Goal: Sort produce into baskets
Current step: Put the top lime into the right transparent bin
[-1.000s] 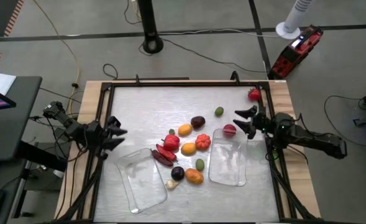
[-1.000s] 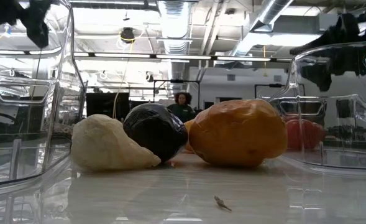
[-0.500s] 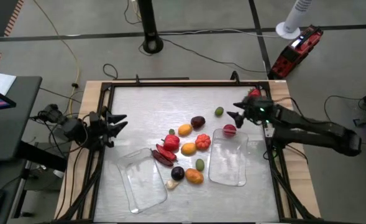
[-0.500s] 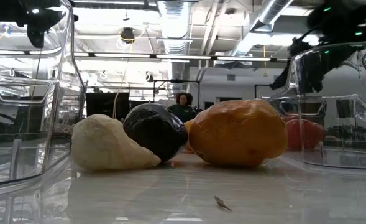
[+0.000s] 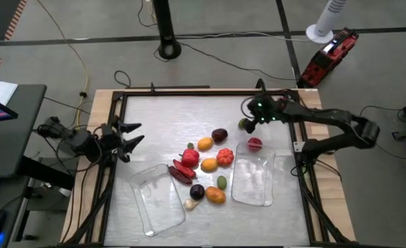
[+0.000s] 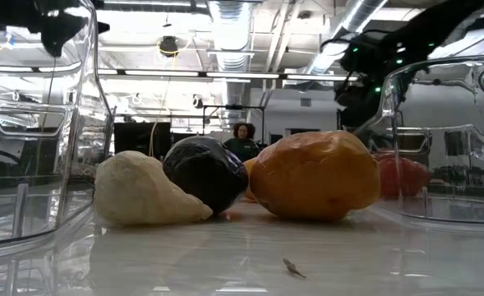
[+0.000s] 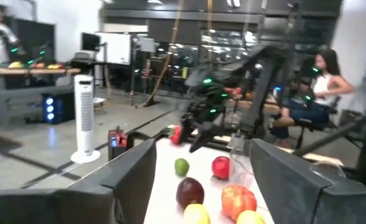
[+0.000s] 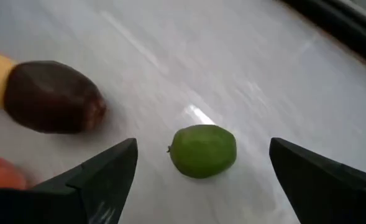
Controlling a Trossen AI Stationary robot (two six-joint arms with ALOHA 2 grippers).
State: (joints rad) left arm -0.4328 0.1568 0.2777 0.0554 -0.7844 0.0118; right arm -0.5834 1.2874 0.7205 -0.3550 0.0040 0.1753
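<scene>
This is a big robot lab. Pipes (image 6: 365, 16) and long lights (image 6: 188, 75) hang from the bare ceiling, cables (image 5: 65, 41) run over the grey floor, and people (image 7: 316, 87) sit at desks.

From overhead, my right pincer (image 5: 248, 118) covers part of the small green piece (image 5: 242, 125), so I can't tell whether they touch. At table height, both clear baskets (image 6: 36, 164) run off the frame edges. The dark purple piece (image 8: 51, 96) is wholly inside my right wrist camera's frame.
</scene>
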